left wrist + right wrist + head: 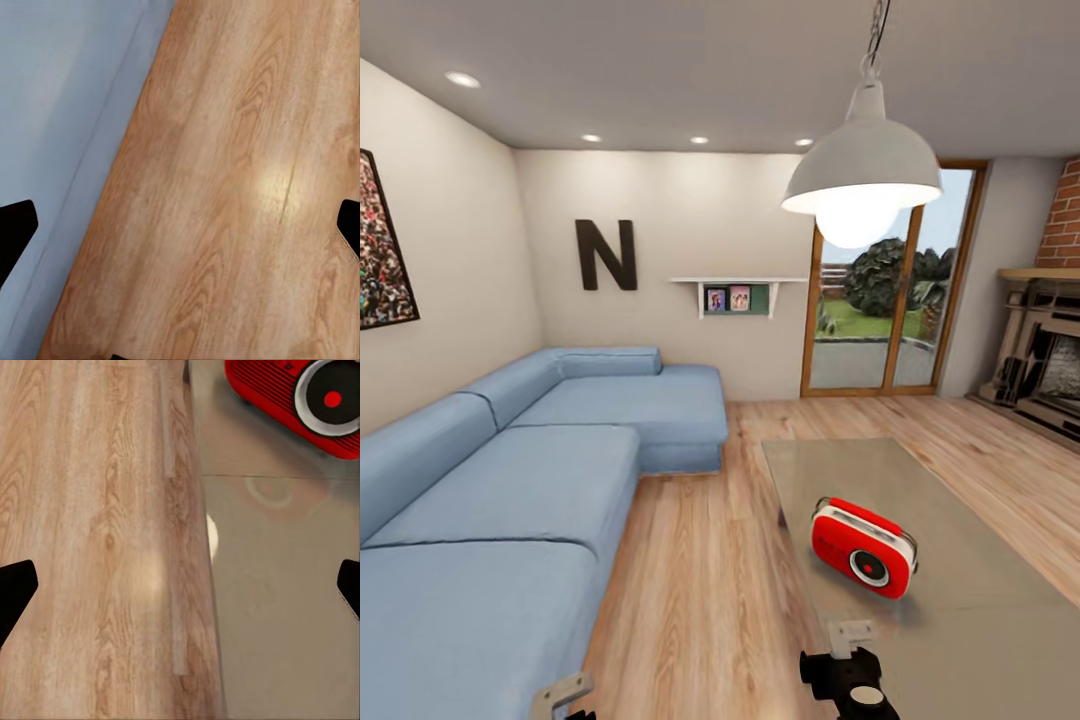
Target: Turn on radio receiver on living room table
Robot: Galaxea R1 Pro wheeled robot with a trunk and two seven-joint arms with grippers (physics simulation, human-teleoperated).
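Right gripper (180, 585) jaws spread wide, empty, over near left edge of coffee table (980, 620). Left gripper (180, 225) likewise spread, over plank floor (240, 187) beside blue sofa (510, 500). Red radio (863, 547) upright mid-tabletop, dial facing forward.

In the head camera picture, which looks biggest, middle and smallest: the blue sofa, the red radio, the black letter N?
As they look in the head view:
1. Blue sofa
2. Red radio
3. Letter N

The radio looks clearly bigger than the N; the N hangs farther off, so that order is plain.
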